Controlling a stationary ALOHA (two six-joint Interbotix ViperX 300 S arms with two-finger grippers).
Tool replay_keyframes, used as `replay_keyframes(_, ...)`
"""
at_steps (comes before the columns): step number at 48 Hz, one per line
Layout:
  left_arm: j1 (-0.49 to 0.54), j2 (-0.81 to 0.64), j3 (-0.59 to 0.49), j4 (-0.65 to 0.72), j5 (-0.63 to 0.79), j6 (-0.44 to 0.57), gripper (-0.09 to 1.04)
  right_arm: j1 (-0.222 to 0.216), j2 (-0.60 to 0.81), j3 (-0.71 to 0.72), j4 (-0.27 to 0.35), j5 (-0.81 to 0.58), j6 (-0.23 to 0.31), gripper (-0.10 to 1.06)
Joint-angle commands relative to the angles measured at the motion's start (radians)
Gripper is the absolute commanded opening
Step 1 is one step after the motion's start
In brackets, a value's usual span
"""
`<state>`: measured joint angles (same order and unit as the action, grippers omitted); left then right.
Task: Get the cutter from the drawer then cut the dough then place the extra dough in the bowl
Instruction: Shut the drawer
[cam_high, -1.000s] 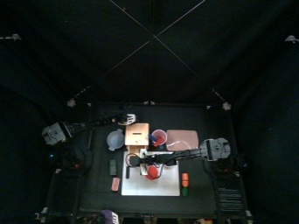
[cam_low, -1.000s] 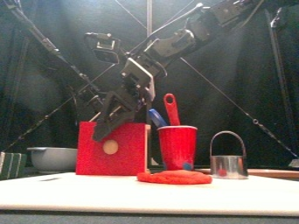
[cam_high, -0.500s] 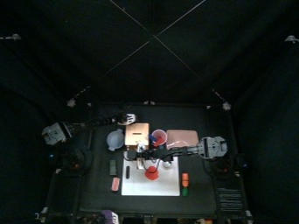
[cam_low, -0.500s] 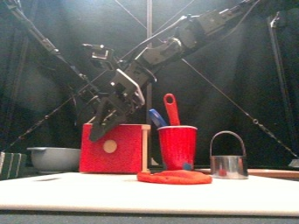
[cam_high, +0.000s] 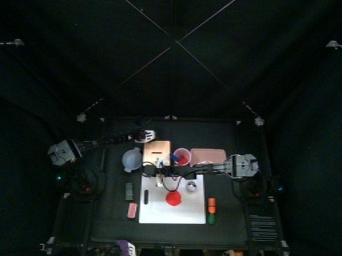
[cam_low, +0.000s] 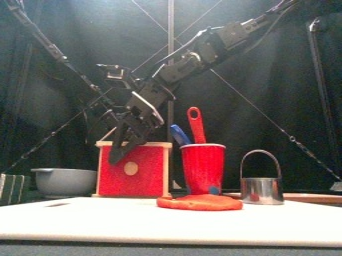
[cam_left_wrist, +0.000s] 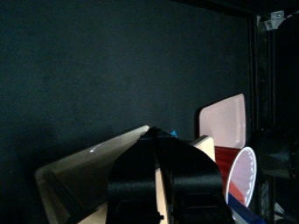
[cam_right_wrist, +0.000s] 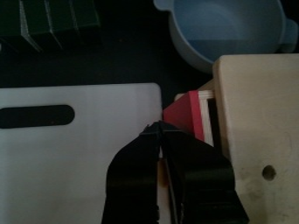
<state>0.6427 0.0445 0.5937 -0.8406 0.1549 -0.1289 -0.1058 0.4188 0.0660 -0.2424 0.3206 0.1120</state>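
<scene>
The metal cutter (cam_low: 262, 180) stands upright on the white cutting board (cam_low: 80, 218), just right of the flat red dough (cam_low: 201, 202); from above, the dough (cam_high: 173, 199) and the cutter (cam_high: 210, 206) lie on the board (cam_high: 187, 218). Behind them is the wooden box (cam_high: 158, 150) with its red drawer front (cam_low: 134, 171). My right gripper (cam_right_wrist: 163, 131) is shut, its tips against the drawer front (cam_right_wrist: 187, 112), which sticks out slightly from the box (cam_right_wrist: 254, 105). The blue-grey bowl (cam_high: 130, 158) sits left of the box. My left gripper (cam_left_wrist: 152, 136) is shut above the box's back.
A red cup (cam_low: 203, 168) with a blue and a red toy knife stands right of the drawer. The pink tray (cam_high: 209, 157) lies right of it. Dark green sushi blocks (cam_right_wrist: 47, 21) lie left of the board, near the bowl (cam_right_wrist: 229, 26).
My right gripper has moved back, staying at the drawer front. The drawer front looks a little farther back. The left arm has stayed put.
</scene>
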Motion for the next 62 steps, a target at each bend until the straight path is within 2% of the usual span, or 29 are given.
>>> replay_keyframes(1, -0.002, -0.012, -0.006, 0.0, -0.002, -0.002, 0.29, -0.014, -0.017, -0.032, -0.008, -0.002, 0.002, 0.39)
replay_keyframes(15, -0.002, -0.014, -0.006, 0.002, -0.002, 0.0, 0.29, -0.017, -0.005, -0.043, -0.008, 0.0, 0.003, 0.39)
replay_keyframes(22, -0.002, -0.023, 0.0, 0.003, -0.021, 0.003, 0.29, -0.002, -0.023, -0.057, -0.011, -0.003, 0.0, 0.39)
replay_keyframes(32, 0.005, -0.06, 0.017, 0.025, -0.083, 0.005, 0.29, 0.072, -0.051, -0.095, -0.011, -0.003, 0.0, 0.39)
replay_keyframes(40, 0.009, -0.121, 0.046, 0.092, -0.138, 0.009, 0.29, 0.129, -0.115, -0.077, -0.011, -0.009, 0.0, 0.39)
replay_keyframes(50, 0.006, -0.222, 0.097, 0.206, -0.14, 0.008, 0.29, 0.172, -0.242, 0.032, 0.014, -0.021, 0.006, 0.39)
replay_keyframes(62, -0.023, -0.379, 0.193, 0.31, -0.15, 0.011, 0.29, 0.195, -0.423, 0.262, 0.127, -0.144, 0.002, 0.39)
